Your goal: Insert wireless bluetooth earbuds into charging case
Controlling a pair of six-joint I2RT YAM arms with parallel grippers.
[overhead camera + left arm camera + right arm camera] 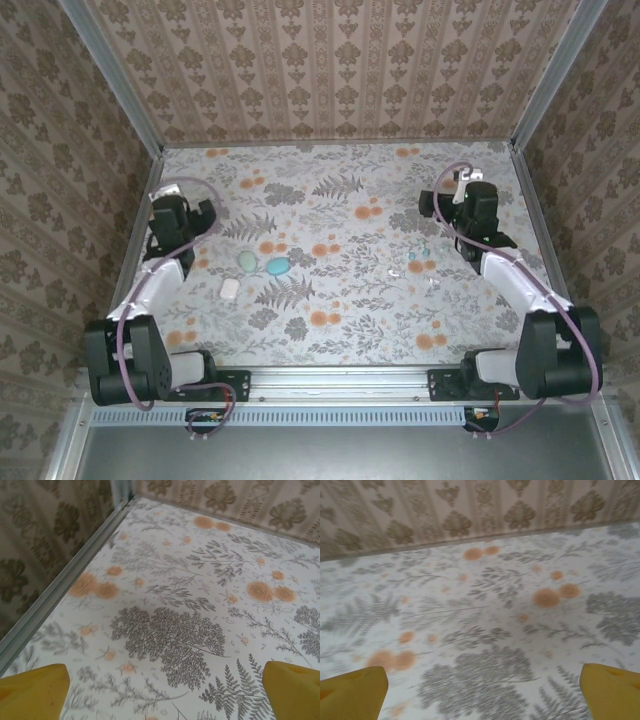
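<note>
- The left gripper [165, 692] stood wide open and empty over the floral table [340, 335], by its left rail.
- The right gripper [482, 692] was likewise wide open and empty, at the far right.
- Two separate oval cases lay left of centre side by side, the paler green one on the left.
- The earbuds [414, 267] lay loose right of centre, well apart from the cases.
- A small white rounded-square item [229, 288] lay near the cases.

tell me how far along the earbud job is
Nothing done: the two oval cases lie side by side, the earbuds loose, apart from them. Nothing in hand: left gripper and right gripper are open and empty. Left: put both earbuds in.
</note>
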